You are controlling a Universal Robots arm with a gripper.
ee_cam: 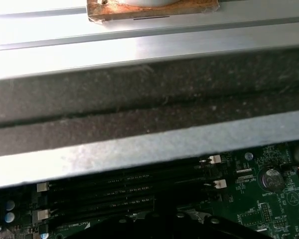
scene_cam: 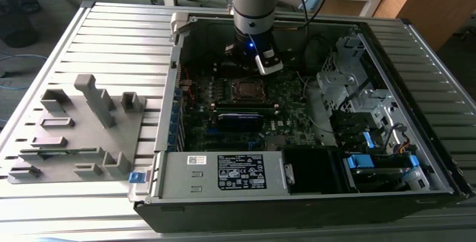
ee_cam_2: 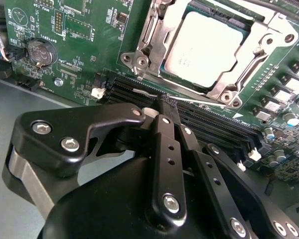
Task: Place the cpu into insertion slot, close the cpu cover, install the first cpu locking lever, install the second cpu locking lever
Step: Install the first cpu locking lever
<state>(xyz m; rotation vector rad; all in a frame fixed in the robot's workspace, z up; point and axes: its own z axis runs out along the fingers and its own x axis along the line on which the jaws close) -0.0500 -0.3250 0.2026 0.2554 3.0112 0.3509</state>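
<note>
While the cpu (ee_cam_2: 204,42) sits framed by the cpu cover (ee_cam_2: 157,30), the hand (ee_cam_2: 168,102) hovers nearby, fingers together.

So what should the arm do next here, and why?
Probably nudge the gripper, its tips together, against the thin locking lever beside it and press that toward its catch: the cpu already lies under the lowered cpu cover, and the lever seems not yet latched.

- Exterior view: high and back, looking steeply down on the motherboard (scene_cam: 215,127).
- Second wrist view: close above the motherboard, past the gripper (ee_cam_2: 167,102).
- First wrist view: close, low, facing across the motherboard's edge.
- Both wrist views share the memory slots (ee_cam_2: 209,122) (ee_cam: 119,194).
</note>
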